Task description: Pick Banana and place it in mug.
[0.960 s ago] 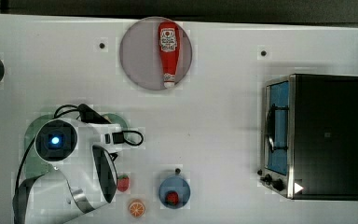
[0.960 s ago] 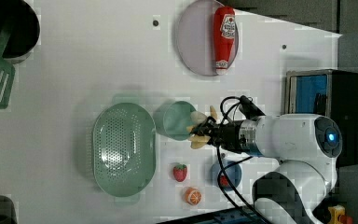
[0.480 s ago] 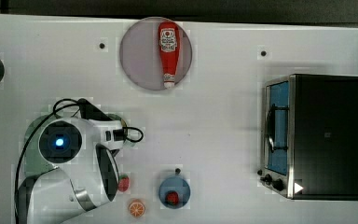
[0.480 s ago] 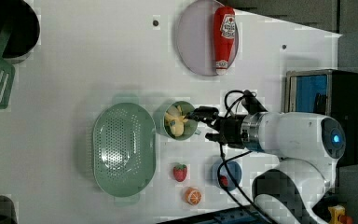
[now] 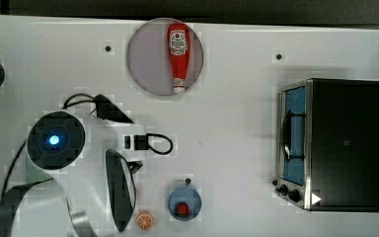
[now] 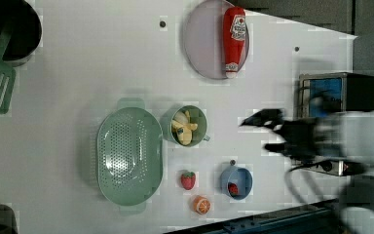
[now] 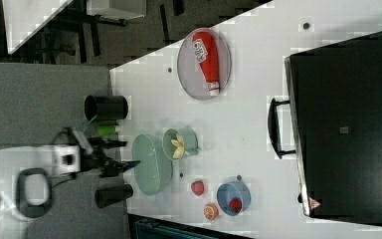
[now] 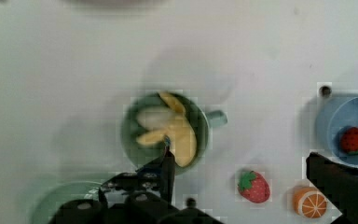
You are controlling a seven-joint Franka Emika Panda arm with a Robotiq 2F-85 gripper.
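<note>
The muted-green mug [image 6: 198, 127] stands upright beside the oval dish, and the pale yellow banana [image 6: 183, 129] lies inside it, peel ends up. The right view has the same mug [image 7: 189, 142] and banana [image 7: 178, 145]. My gripper [image 6: 262, 132] hangs open and empty, well off to the left view's right of the mug. In the wrist view the banana [image 8: 170, 133] rests in the mug [image 8: 129, 135], apart from my open gripper [image 8: 240, 156], whose dark fingers [image 8: 167, 164] are spread wide. In the top view my arm [image 5: 79, 163] covers the mug.
A pale green perforated dish [image 6: 129, 156] touches the mug's side. A strawberry [image 6: 188, 180], an orange slice [image 6: 201, 204] and a blue cup [image 6: 236, 181] lie near the table's edge. A ketchup bottle [image 6: 234, 39] rests on a grey plate. A toaster oven [image 6: 336, 92] stands behind my arm.
The banana went from my grip at the mug's rim down into the mug. My jaws opened, and the arm pulled away toward the left view's right.
</note>
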